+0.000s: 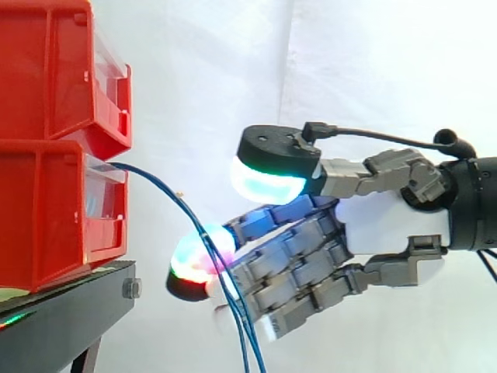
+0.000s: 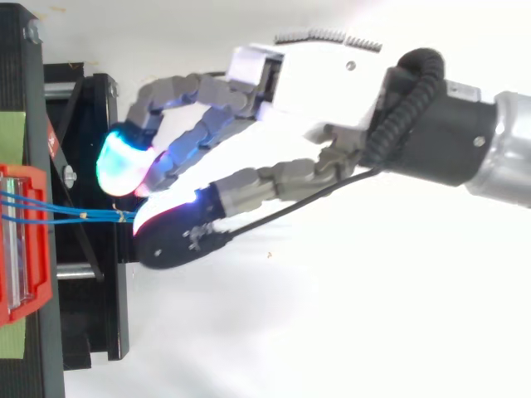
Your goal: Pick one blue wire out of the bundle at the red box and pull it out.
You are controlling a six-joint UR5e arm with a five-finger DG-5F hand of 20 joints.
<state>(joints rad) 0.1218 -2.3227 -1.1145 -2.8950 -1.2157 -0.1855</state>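
A bundle of thin blue wires [image 1: 172,194] comes out of the front of the lower red bin [image 1: 46,217] and arcs down to the right, then hangs below the stand. In the top view the blue wires [image 2: 75,214] run level from the red bin [image 2: 21,240] to the fingertips. My hand [image 1: 388,225] reaches in from the right. Its thumb pad [image 1: 268,183] sits well above a glowing fingertip [image 1: 198,260], with a gap between them. The wires cross that fingertip on the camera side; I cannot tell if they touch. The fingers are loosely bent and nothing is pinched.
A second red bin [image 1: 54,70] is stacked on the lower one. Both rest on a black stand [image 1: 70,311], whose frame [image 2: 91,315] shows from above. A white curtain hangs behind. Room lies below and to the right of the bins.
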